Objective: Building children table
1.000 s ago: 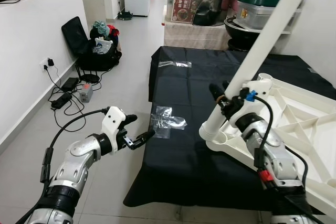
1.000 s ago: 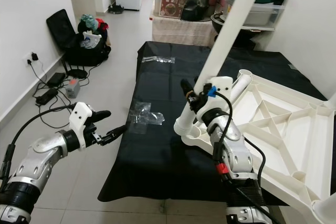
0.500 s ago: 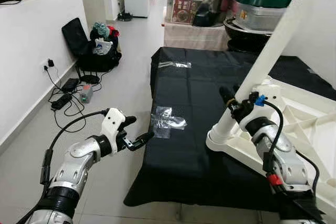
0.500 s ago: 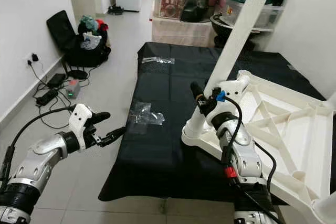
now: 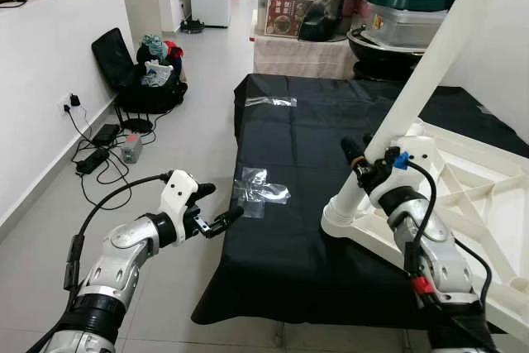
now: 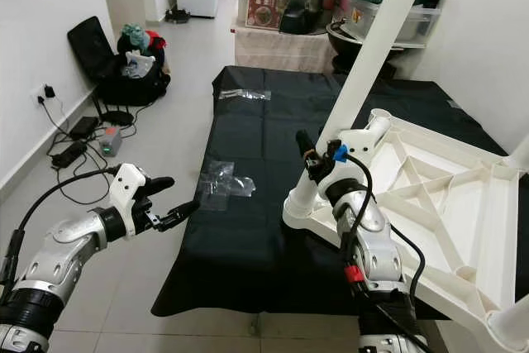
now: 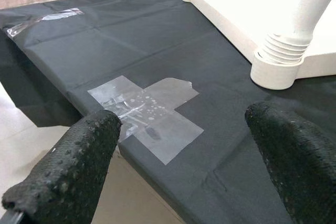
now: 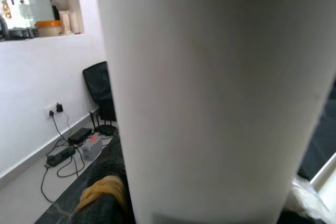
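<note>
A white plastic children's table (image 5: 488, 196) lies upside down on a surface under a black cloth (image 5: 289, 254). A long white leg (image 5: 430, 72) stands tilted in the table's near-left corner socket (image 5: 343, 219). My right gripper (image 5: 364, 159) is shut on this leg just above the socket; in the right wrist view the leg (image 8: 210, 93) sits very close between the fingers. My left gripper (image 5: 221, 202) hangs open over the floor, just off the cloth's left edge, with nothing in it. Its fingers (image 7: 68, 166) frame the clear tape on the cloth.
Crossed strips of clear tape are stuck on the cloth near the left edge, more tape at the far end. On the floor at left are a black bag with clothes (image 5: 140, 72) and cables (image 5: 99, 150). Boxes and pots (image 5: 413, 14) crowd the back.
My right gripper and the leg's base have shifted a little to the right and down, and the leg tilts slightly differently. The left arm has stayed put.
</note>
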Controlling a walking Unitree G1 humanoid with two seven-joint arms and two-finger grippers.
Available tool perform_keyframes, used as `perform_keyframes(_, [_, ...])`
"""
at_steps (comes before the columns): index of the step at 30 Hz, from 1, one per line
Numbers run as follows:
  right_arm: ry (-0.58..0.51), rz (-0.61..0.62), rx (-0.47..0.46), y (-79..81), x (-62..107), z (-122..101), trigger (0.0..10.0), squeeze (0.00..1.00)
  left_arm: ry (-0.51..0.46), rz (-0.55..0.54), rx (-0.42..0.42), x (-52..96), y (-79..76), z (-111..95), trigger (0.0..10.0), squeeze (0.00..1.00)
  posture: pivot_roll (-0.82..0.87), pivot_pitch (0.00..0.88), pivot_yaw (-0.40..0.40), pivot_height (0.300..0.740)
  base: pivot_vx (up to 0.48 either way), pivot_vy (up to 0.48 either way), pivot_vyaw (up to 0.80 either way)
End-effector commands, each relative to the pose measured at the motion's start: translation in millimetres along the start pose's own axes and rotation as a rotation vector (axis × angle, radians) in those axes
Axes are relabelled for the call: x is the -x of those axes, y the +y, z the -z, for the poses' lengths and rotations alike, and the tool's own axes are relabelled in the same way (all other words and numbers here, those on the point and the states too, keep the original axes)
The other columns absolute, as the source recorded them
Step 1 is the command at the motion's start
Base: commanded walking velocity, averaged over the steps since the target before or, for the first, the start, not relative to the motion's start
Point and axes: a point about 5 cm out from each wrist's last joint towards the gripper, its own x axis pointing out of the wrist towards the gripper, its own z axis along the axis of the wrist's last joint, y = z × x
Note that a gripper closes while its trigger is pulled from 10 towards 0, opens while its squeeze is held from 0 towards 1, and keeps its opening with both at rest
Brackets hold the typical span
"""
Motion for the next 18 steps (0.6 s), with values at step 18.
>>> perform_keyframes(18, [0.169, -0.298, -0.115, 48.8, 36.6, 21.2, 0.0, 0.0, 0.018, 0.018, 0.011, -1.1, -5.1, 3.9, 10.0, 0.0, 0.06, 0.0, -0.072, 0.74, 0.0, 0.0, 0.0])
